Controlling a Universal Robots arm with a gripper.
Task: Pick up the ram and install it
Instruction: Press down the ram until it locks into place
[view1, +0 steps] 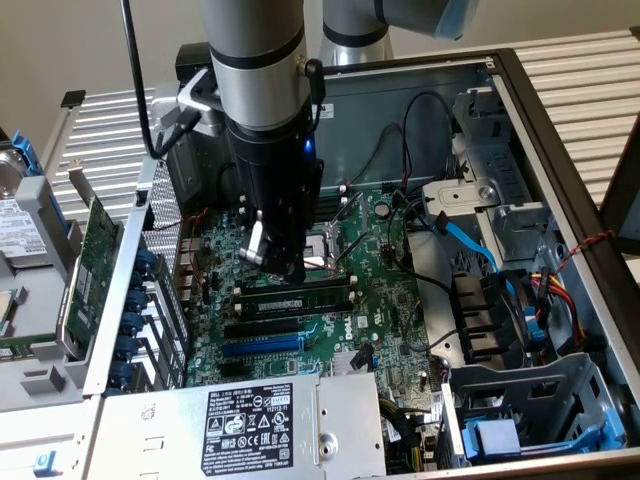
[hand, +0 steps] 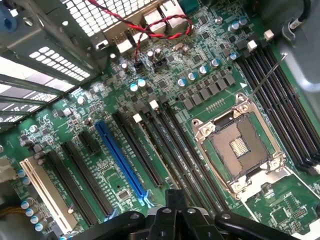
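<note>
exterior view: ram (view1: 300, 298) just below the hand (view1: 281, 268); hand's grip state unclear.

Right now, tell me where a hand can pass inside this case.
Free: the gap between the motherboard and the drive cage, crossed by a blue cable. Crowded: around the gripper above the ram, and the memory slots beside the CPU socket.

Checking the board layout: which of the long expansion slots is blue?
The blue slot lying between black slots, on the side away from the CPU socket; the others are black or white.
</note>
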